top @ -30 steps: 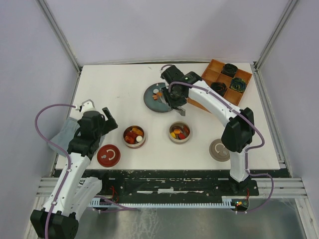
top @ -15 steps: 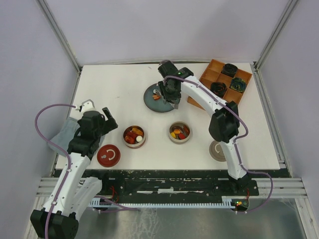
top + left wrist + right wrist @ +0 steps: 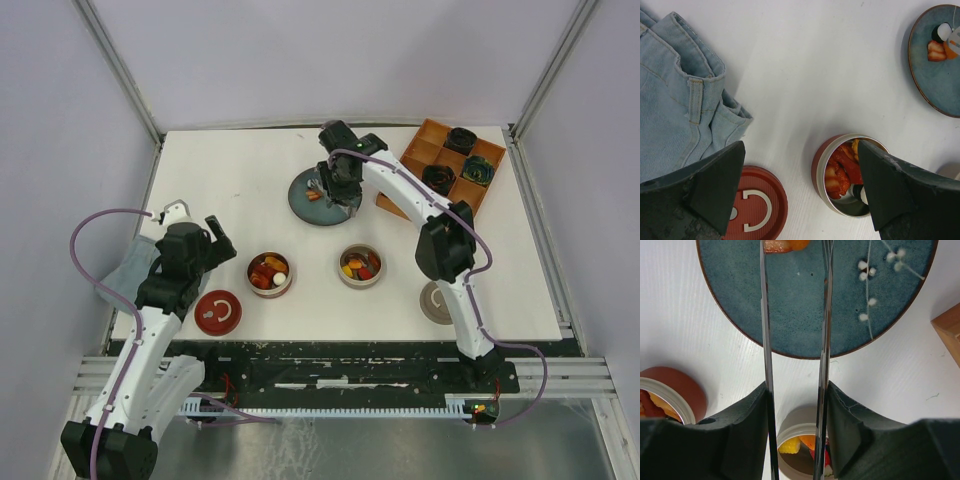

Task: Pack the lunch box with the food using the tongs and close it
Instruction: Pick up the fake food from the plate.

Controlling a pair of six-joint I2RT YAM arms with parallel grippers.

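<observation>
The right pincer [image 3: 796,390] is half closed on the long thin silver metal tongs [image 3: 765,330], one finger pressing each arm from outside, and the two arms run forward with a gap between them. A second ago it hung over the near right rim of the round dark teal plate [image 3: 805,310] with the elbow swung wide; it has since slid forward and left over the plate, and in the last half second it has barely moved.

Ahead of the pincer, at the far end of the tongs, lie the orange and red food pieces [image 3: 782,245]. The left tong arm passes just beside them, but the tips run off the top of the wrist view, so I cannot tell whether they touch a piece. The reach looks finished; what remains of this pick, I judge, is the squeeze and the carry back.

Behind the pincer stand the red-sided round metal lunch box tin [image 3: 269,272] and the tan-sided round metal lunch box tin [image 3: 360,266], both uncovered and both already holding pieces. The red round lid [image 3: 218,312] and the tan round lid [image 3: 438,300] lie apart on the white desk [image 3: 230,180], so closing is some way off.

The left pincer [image 3: 802,187] has not stirred; its jaws are spread as wide as they go, empty, with the red-sided tin and red lid just below and a folded blue denim cloth [image 3: 675,90] ahead to its left.
</observation>
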